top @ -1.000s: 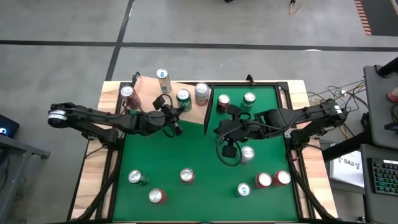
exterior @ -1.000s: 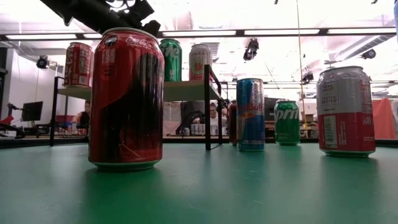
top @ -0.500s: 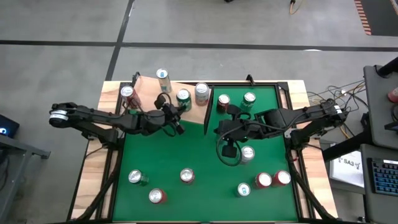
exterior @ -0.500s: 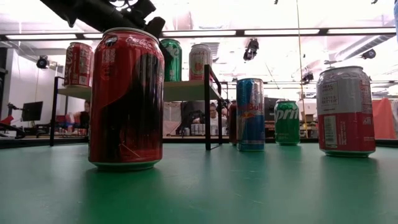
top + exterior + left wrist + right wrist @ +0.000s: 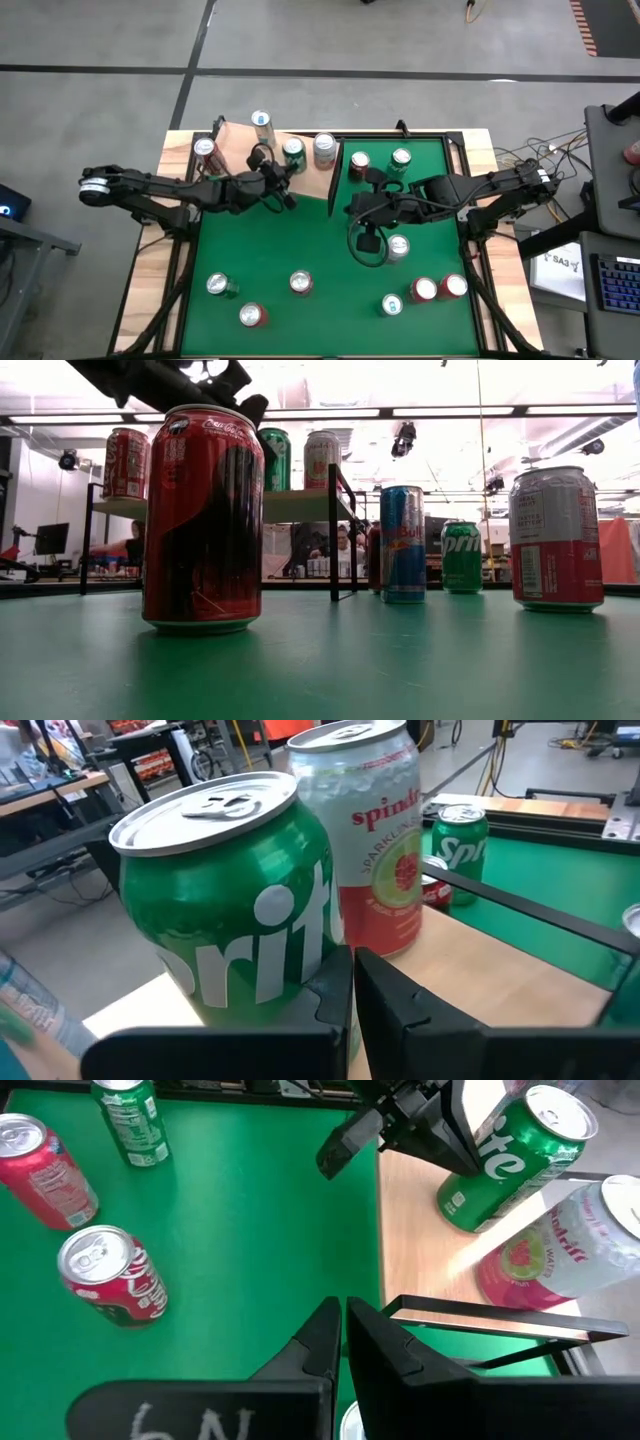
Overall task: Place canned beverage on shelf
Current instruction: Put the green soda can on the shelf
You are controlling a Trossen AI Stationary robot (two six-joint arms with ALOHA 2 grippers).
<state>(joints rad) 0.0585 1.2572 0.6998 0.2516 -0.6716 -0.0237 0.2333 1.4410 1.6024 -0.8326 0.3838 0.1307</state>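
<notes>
Plainly, your left gripper (image 5: 353, 970) had its jaws drawn together, with only a sliver of a gap and nothing between them. The green Sprite can (image 5: 235, 910) stood upright just ahead of the fingertips and to one side. I could not tell whether a finger touched its wall.

In the high view the can (image 5: 293, 153) sat on the shelf (image 5: 240, 150) in the upper middle of the frame. The pink-and-white Spindrift can (image 5: 324, 148) was just beside it, next to the dark end panel (image 5: 334, 180). A red can (image 5: 204, 150) and a pale blue can (image 5: 261, 122) stood further left on the same board.

I judged this can as placed, so your step was to get clear without disturbing it. The clean way was to draw the wrist straight back along the arm's own line, toward the left of the frame. Any sideways swing risked nudging the Sprite can into its close neighbour. Lifting a little first would have kept the fingers off the board.

Your right gripper (image 5: 352, 208) waited at the frame's centre over the green table (image 5: 300, 240), its jaws also pressed together and empty. More cans (image 5: 300, 283) stood on the felt near the bottom of the frame.
</notes>
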